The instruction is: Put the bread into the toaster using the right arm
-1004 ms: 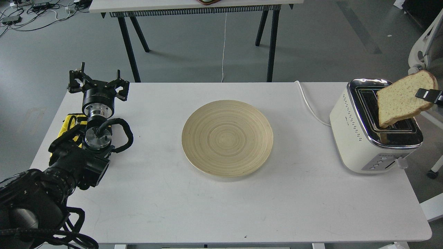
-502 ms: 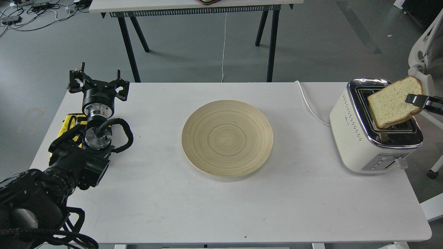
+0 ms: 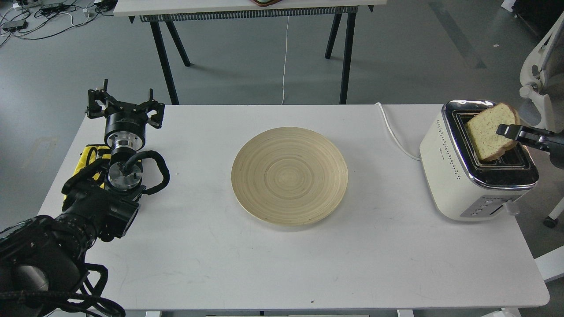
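The cream-white toaster (image 3: 458,176) stands at the table's right side with its chrome top and black slots facing up. The slice of speckled bread (image 3: 489,130) stands tilted with its lower part down in a slot. My right gripper (image 3: 506,130) reaches in from the right edge and is shut on the bread's upper right edge. My left gripper (image 3: 125,108) rests over the table's far left, open and empty, far from the toaster.
A round wooden plate (image 3: 289,175) lies empty in the middle of the white table (image 3: 264,264). The toaster's white cord (image 3: 392,132) runs off the back edge. A white chair (image 3: 539,75) stands right of the table. Another table (image 3: 246,9) stands behind.
My right gripper has moved left and down with the bread. The slice has sunk lower into the toaster slot. The left arm has not moved.
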Controlling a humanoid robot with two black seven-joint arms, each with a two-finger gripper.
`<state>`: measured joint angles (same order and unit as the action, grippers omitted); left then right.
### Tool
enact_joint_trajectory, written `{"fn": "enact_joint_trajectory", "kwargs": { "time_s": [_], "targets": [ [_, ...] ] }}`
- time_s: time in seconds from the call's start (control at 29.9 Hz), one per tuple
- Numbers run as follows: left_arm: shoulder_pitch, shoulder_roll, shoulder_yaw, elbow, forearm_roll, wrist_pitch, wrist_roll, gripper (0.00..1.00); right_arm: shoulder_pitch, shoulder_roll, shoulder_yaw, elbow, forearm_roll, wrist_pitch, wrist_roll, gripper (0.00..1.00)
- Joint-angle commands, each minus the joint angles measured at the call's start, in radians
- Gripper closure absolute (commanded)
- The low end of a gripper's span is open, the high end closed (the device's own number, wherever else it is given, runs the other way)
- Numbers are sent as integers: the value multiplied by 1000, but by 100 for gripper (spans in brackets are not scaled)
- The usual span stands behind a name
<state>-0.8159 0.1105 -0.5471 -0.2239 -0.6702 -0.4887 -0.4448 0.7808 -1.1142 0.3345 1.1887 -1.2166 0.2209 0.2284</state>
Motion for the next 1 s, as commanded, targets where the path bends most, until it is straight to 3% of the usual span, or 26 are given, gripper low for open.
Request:
{"fn": "enact_joint_trajectory", "kwargs": {
  "time_s": [0.0, 0.07, 0.23, 0.33, 0.37, 0.54, 0.8, 0.97],
  "targets": [
    [0, 0, -1, 0, 1, 0, 0, 0, -2, 22, 0, -15, -3, 0, 2, 71],
    [0, 0, -1, 0, 0, 0, 0, 0, 0, 25, 0, -15, 0, 0, 2, 62],
    [0, 0, -1, 0, 1, 0, 0, 0, 3, 34, 6, -17, 9, -2, 2, 30],
    [0, 0, -1, 0, 1, 0, 0, 0, 8, 34, 20, -12, 17, -5, 3, 4],
    [0, 0, 1, 0, 0, 0, 0, 0, 11, 34, 26, -11, 19, -6, 3, 2],
    [0, 0, 1, 0, 0, 0, 0, 0, 18, 8, 61, 0, 164, -5, 9, 2],
    [0, 0, 1, 0, 0, 0, 0, 0, 15, 11, 152, 74, 754, 9, 8, 1],
    [0, 0, 1, 0, 1, 0, 0, 0, 11, 128, 163, 118, 969, 67, 15, 1]
  ]
}}
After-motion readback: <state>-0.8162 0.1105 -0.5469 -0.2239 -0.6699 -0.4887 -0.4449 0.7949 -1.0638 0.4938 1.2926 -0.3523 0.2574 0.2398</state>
